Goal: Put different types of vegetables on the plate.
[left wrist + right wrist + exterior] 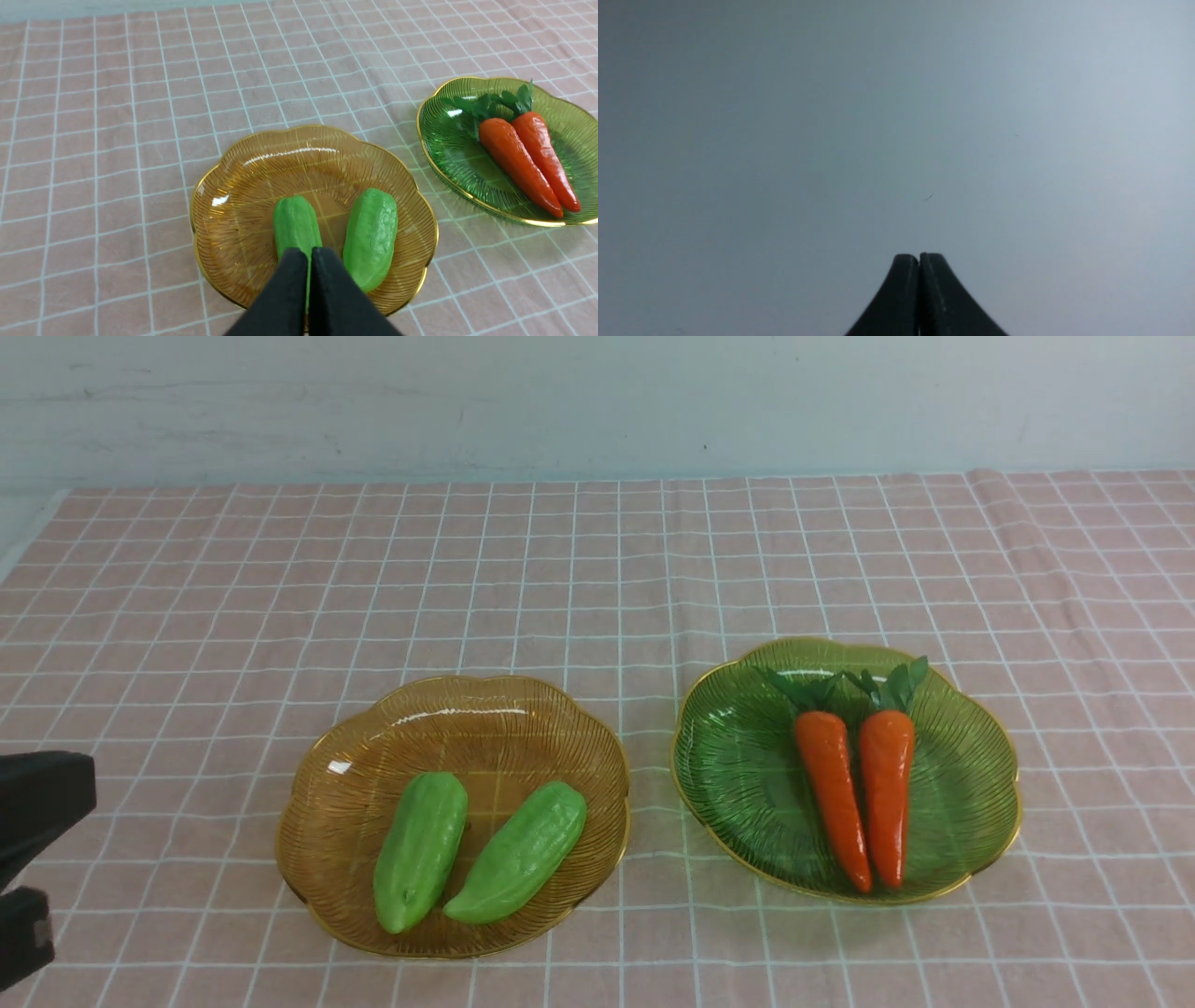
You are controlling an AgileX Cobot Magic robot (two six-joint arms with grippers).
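Two light-green gourds, one on the left [420, 849] and one on the right [518, 851], lie side by side in an amber glass plate [327, 775]. Two orange carrots with green tops, one [833, 793] beside the other [885, 793], lie in a green glass plate [971, 747]. The left wrist view shows both gourds [295, 226] [371, 238] and both carrots [514, 163] [544, 156]. My left gripper [309, 254] is shut and empty, hovering high above the table to the left of the amber plate; part of that arm [33, 803] shows at the front view's left edge. My right gripper [919, 257] is shut and empty, facing a plain grey surface.
A pink checked cloth [597, 569] covers the table up to a pale wall at the back. The two plates stand side by side near the front with a narrow gap between them.
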